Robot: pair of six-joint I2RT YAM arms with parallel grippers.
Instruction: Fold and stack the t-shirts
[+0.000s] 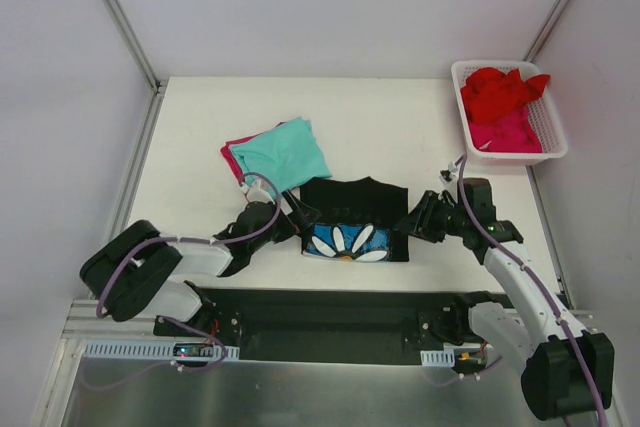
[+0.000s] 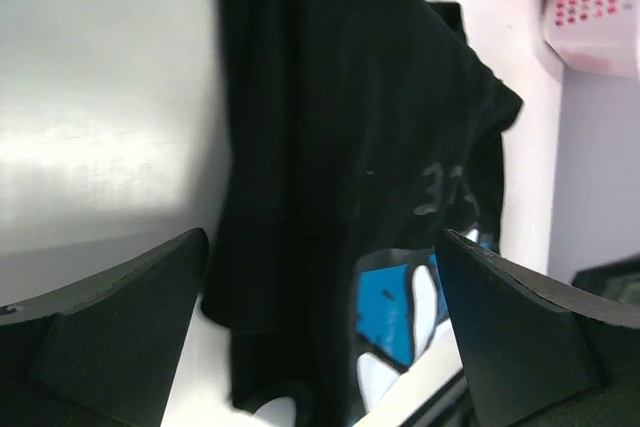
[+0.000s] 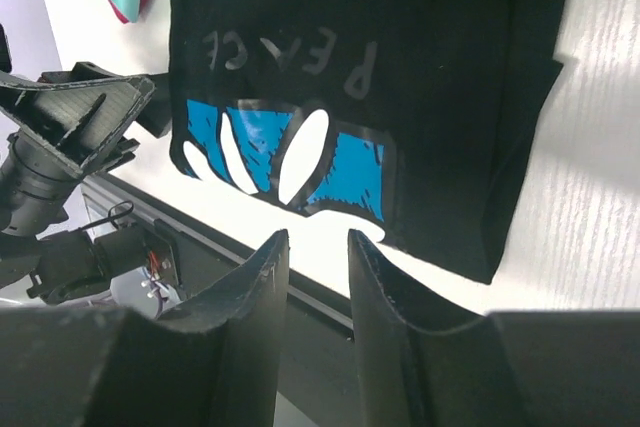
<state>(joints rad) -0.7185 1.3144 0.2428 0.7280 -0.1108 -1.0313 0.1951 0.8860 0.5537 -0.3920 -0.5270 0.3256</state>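
A white table (image 1: 400, 117) stands between pale walls. The black t-shirt (image 1: 355, 209) lies flat on it near the front edge, folded into a rough rectangle, with its white-and-blue flower print (image 1: 345, 241) along the near side. The left gripper (image 1: 297, 215) sits at this shirt's left edge, jaws spread wide, the cloth's edge ahead of them and nothing gripped. The right gripper (image 3: 317, 242) is just beside the shirt's right edge, jaws a narrow gap apart and empty. Just behind and left of the black shirt, a folded teal t-shirt (image 1: 285, 152) lies on a folded pink t-shirt (image 1: 232, 157). Well behind and right of it, a white basket (image 1: 458, 77) holds a crumpled red t-shirt (image 1: 505, 90) and a crumpled pink t-shirt (image 1: 510, 133)
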